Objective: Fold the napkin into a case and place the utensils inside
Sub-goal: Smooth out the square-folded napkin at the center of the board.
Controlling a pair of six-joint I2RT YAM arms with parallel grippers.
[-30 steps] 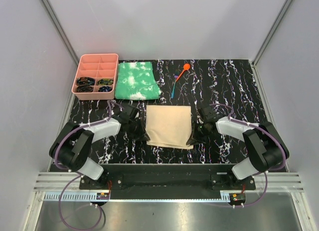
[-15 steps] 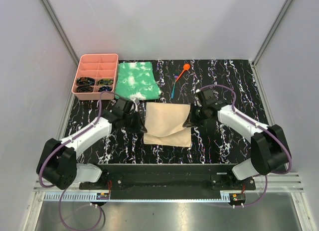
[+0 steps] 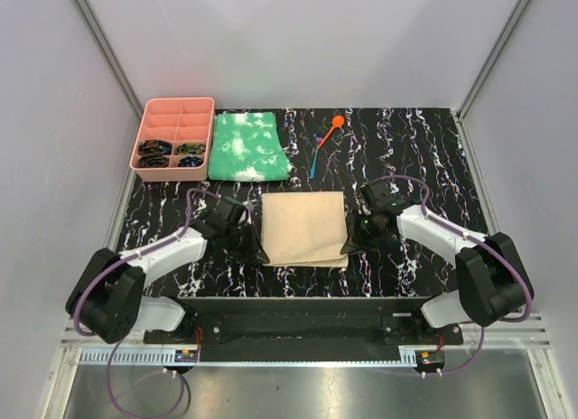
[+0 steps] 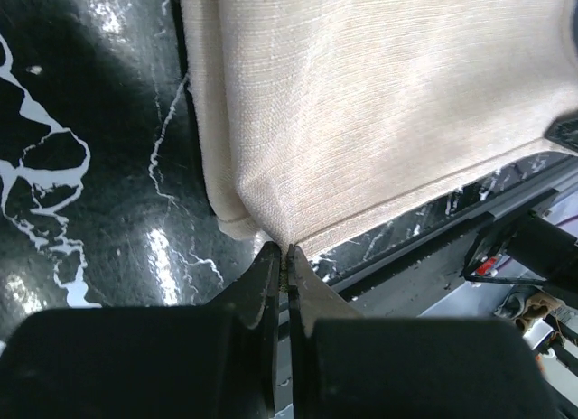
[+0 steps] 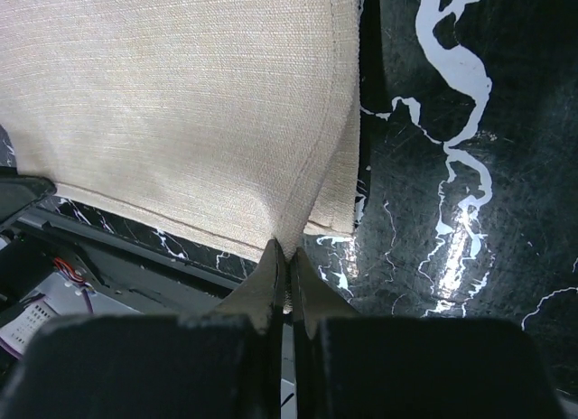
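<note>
The napkin (image 3: 304,228) lies flat in the middle of the table (image 3: 415,157), between the two arms. It is a plain tan woven cloth. It looks light, soft and limp, so it will likely sag between two holds and crease wherever it is laid, though the coarse weave should not slip out of a pinch. Its stitched corners are the best places to take it, and both tools are there now. The left gripper (image 4: 284,259) has its jaws pressed together on the near left corner, and the right gripper (image 5: 287,255) is clamped the same way on the near right corner. In both wrist views the pinched layer rises slightly off a second layer showing beneath it at the side edge, so the cloth seems doubled. Each arm reaches forward from its base and bends inward, elbow out to its own side. The wrists are tipped down, so the fingers point at the table from the napkin's outer sides. The orange spoon (image 3: 330,128) and the blue utensil (image 3: 314,164) lie close beyond the napkin's far edge, slightly right. Being thin, stiff plastic, they will probably skid on the glossy top and are best gripped across the handle. A green cloth (image 3: 247,146) and a pink tray (image 3: 173,135) sit far left.
</note>
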